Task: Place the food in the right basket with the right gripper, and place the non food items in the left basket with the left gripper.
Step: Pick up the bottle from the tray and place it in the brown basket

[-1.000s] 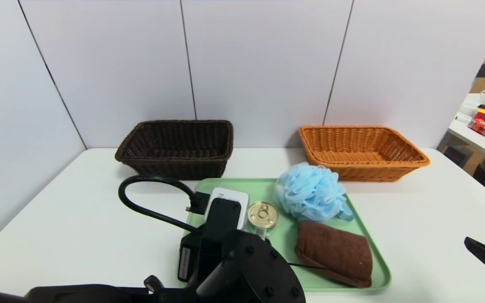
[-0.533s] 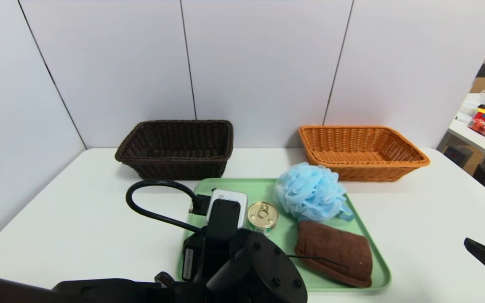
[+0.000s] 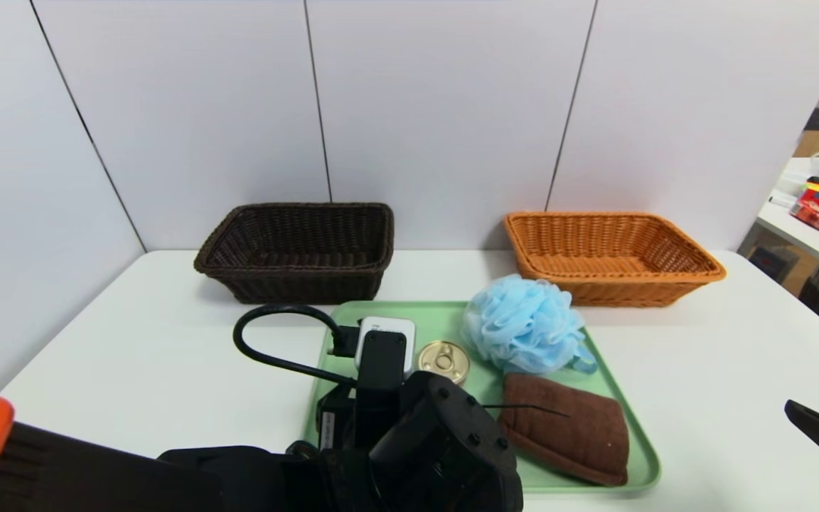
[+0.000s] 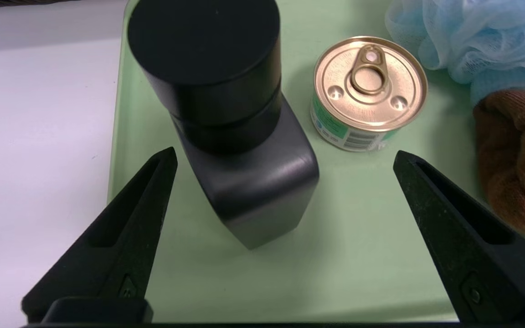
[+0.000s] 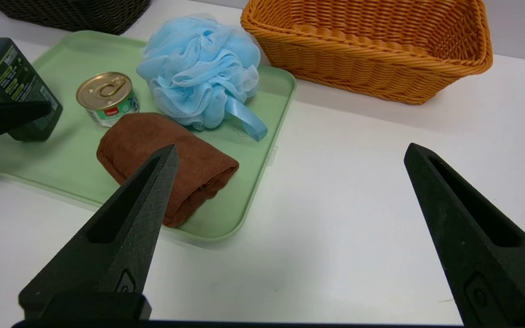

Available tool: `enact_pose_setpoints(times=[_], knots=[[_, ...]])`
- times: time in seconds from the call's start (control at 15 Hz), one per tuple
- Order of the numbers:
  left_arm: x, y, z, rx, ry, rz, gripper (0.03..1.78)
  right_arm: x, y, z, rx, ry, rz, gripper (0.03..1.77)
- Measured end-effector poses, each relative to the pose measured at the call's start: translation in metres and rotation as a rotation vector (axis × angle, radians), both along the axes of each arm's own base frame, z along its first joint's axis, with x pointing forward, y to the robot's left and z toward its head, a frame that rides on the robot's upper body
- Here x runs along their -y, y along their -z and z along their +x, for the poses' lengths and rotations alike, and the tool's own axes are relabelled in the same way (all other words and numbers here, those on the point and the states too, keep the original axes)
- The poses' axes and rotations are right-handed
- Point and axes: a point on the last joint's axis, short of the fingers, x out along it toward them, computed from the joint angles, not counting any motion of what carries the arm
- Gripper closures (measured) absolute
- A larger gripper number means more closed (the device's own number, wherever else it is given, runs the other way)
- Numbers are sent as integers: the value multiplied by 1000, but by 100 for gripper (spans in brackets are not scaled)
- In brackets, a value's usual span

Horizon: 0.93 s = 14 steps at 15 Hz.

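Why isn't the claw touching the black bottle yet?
Apart. In the left wrist view the open left gripper has green tray showing between each finger and the bottle.

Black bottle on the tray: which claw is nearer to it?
Left. The left claw is open just short of the black bottle; the right claw hangs open over bare table beyond the tray.

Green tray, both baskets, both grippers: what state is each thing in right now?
Black bottle: upright on green tray, cap on.
Tin can: upright, sealed.
Blue bath pouf: on tray.
Brown towel: folded, on tray.
Dark brown basket: empty.
Orange basket: empty.
Left gripper: open, around bottle, not touching.
Right gripper: open, holding nothing.
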Motion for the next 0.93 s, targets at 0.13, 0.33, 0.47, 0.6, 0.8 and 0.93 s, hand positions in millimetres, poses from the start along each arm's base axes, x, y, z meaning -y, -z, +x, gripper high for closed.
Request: enact_pose_setpoints(times=[0.13,0.33,0.47,0.6,0.8,0.93], knots=[[3,4,6,8,-9,-7,12,0,0,0,0,0,0,9],[4,11,16,2,-37,5,12,0,1,0,0,-1,-3,9],[4,13,22,-2,-52,9,12,0,2,0,-2,-3,-6,9],[3,16,27,-6,-64,14,12,0,2,-1,-1,-3,-6,9],[2,18,32,-6,-74,8,47,0,2,-1,-3,-3,-7,9],[3,18,34,2,-76,-7,76,0,3,-1,-6,-4,-8,9]])
